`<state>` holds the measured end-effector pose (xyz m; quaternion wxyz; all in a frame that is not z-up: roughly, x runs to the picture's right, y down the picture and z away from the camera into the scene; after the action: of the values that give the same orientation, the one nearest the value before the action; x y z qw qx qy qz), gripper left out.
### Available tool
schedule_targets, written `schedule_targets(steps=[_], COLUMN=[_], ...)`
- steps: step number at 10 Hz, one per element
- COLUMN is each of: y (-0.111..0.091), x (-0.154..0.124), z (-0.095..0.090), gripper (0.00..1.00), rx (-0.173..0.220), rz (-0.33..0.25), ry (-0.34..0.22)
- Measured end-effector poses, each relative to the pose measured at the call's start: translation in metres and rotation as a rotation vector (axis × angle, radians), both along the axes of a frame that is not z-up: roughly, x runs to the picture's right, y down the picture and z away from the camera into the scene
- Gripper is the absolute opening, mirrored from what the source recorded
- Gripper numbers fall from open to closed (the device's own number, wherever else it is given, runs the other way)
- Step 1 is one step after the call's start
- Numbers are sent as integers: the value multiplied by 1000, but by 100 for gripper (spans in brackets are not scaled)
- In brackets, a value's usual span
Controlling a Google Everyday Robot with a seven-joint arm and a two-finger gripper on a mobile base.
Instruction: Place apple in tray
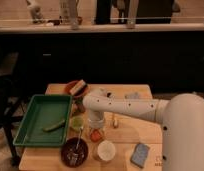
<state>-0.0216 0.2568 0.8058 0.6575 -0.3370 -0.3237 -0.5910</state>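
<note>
Largest, at the left of the wooden table (127,134): a rectangular green plastic tray (29,131) with raised rims, holding one elongated yellow-green piece (55,125) that lies aslant near its right wall. At the back edge, a round brown dish (74,88) with a pale block on it. Near the front, a round dark brown bowl (75,152) with a pale utensil (78,141) leaning over its rim. Just right of that, a white cup (106,150), contents not discernible. Beside the tray's right rim, a pale green round cup (76,123). Small round orange-red apple (96,135) on the tabletop, outside the tray, between the two cups, directly beneath the white arm's gripper (95,125); whether open or closed, impossible to tell. Dark lettering (160,162) low beside the white robot body (187,135), unreadable.
</note>
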Motion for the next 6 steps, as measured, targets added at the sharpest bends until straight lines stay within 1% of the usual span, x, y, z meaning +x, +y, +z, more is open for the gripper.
schedule_targets(steps=[1, 2, 4, 6], y=[-1, -3, -11, -24], x=[1, 2, 5, 10], z=[1, 1, -1, -5], gripper=[2, 0, 0, 0], rx=[0, 5, 24, 53], rz=[2, 2, 11, 25], ry=[2, 4, 17, 31])
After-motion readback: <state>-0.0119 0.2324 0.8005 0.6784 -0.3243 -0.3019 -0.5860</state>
